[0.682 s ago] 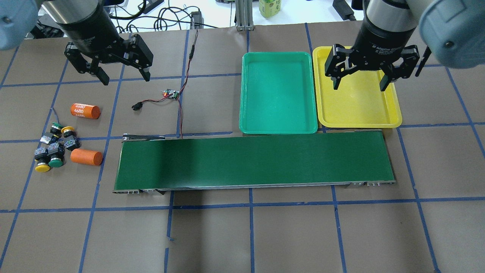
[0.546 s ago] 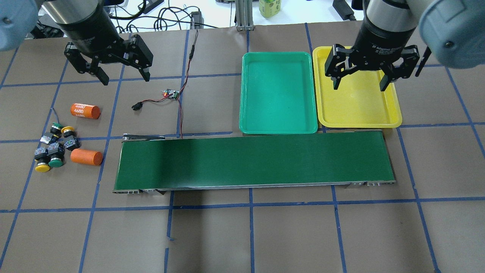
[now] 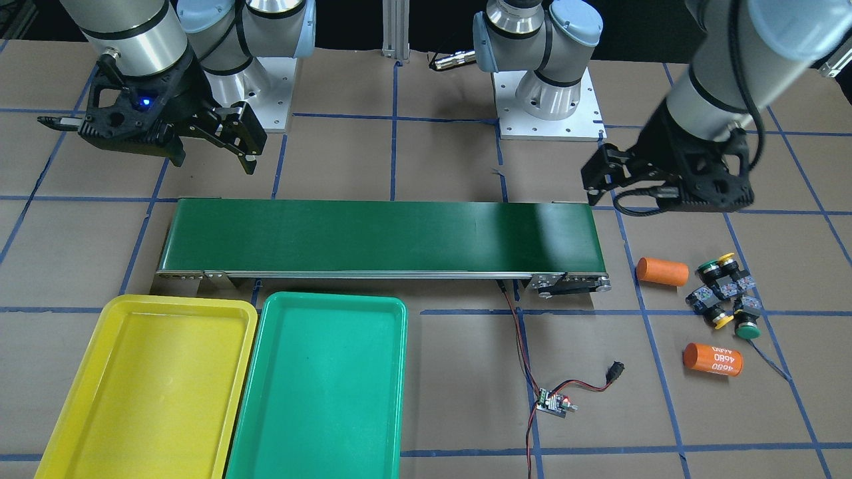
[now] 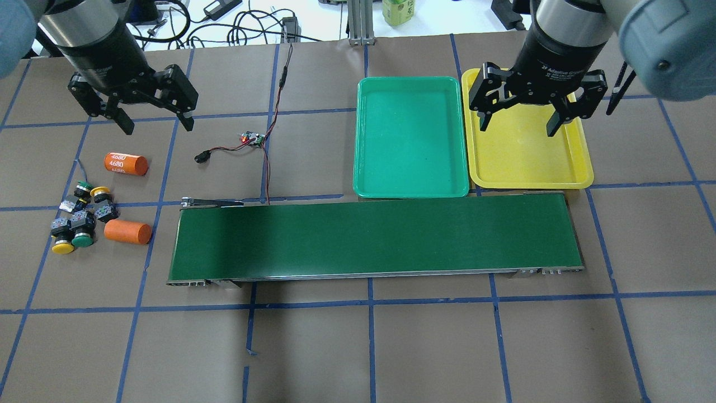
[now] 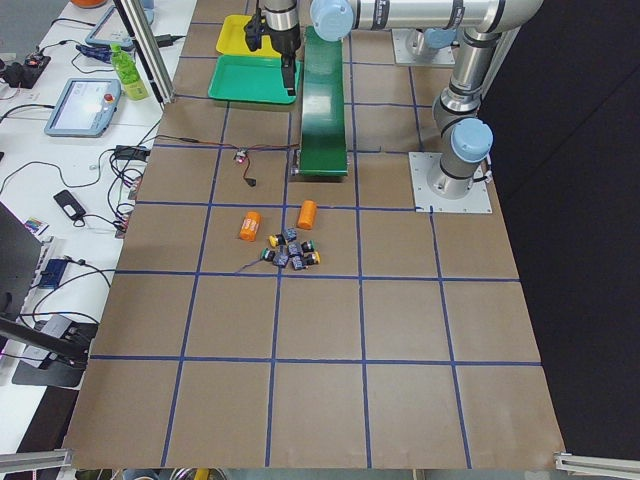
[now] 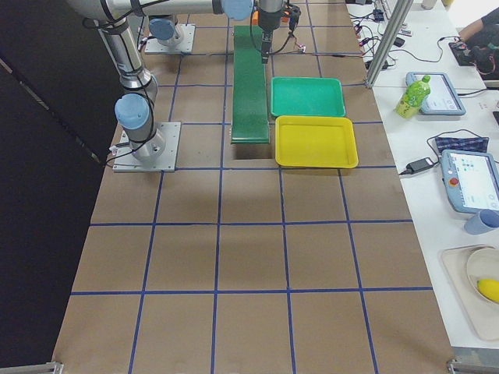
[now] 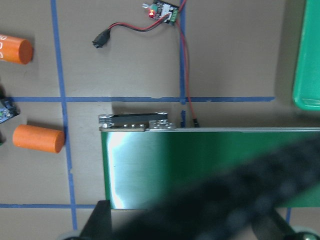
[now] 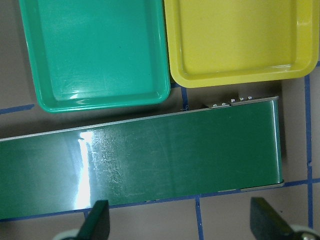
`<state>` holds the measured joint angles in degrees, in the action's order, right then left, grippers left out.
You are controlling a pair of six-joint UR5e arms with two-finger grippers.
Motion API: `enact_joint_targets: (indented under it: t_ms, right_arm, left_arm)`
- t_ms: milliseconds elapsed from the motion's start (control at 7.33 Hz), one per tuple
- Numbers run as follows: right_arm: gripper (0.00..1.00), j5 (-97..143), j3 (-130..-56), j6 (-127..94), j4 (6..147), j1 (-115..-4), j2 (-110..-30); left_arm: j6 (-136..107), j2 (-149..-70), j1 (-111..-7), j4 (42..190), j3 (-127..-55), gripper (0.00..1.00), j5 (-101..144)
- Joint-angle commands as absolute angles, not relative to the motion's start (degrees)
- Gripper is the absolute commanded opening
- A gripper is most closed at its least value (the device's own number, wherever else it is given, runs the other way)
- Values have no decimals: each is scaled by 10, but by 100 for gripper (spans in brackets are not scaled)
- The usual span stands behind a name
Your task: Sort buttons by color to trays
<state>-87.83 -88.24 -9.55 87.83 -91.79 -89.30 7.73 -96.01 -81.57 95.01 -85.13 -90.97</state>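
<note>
From the front, the four buttons (image 3: 724,293) lie in a tight bunch past the belt's (image 3: 379,229) end on the robot's left, close by two orange rolls (image 3: 662,271). The yellow tray (image 3: 146,386) and green tray (image 3: 319,392) sit along the belt's other end, on the side away from the robot. From above, the left gripper (image 4: 156,120) hangs with its fingers wide apart, holding nothing, out past the belt's left end and not over the buttons. The right gripper (image 4: 518,120), also wide and holding nothing, hangs high over the belt. The left wrist camera sees the belt end and the rolls, but hardly any buttons. The right wrist camera shows nothing in either tray. I think the left gripper should move over the bunch, come straight down on one outside button, and keep off the rolls.
</note>
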Motion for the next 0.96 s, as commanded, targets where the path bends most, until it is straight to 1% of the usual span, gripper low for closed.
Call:
enact_joint_targets:
  t_ms: [0, 273, 409, 546, 682, 819]
  right_arm:
    - [100, -879, -882, -94, 879, -918, -893]
    - [100, -891, -882, -92, 915, -918, -894]
    - [100, -900, -883, -95, 916, -918, -895]
    - [100, -899, -883, -95, 914, -918, -893]
    - [100, -899, -882, -95, 914, -918, -893]
    - [100, -899, -883, -96, 913, -918, -893]
  left_arm:
    - [189, -966, -726, 884, -928, 100, -914]
    - [298, -983, -639, 735, -1030, 100, -914]
    - [362, -1003, -604, 654, -1073, 100, -914]
    - [381, -1023, -581, 610, -1108, 100, -910]
    - [381, -1045, -580, 559, -1123, 100, -909]
    - [381, -1066, -580, 553, -1123, 100, -908]
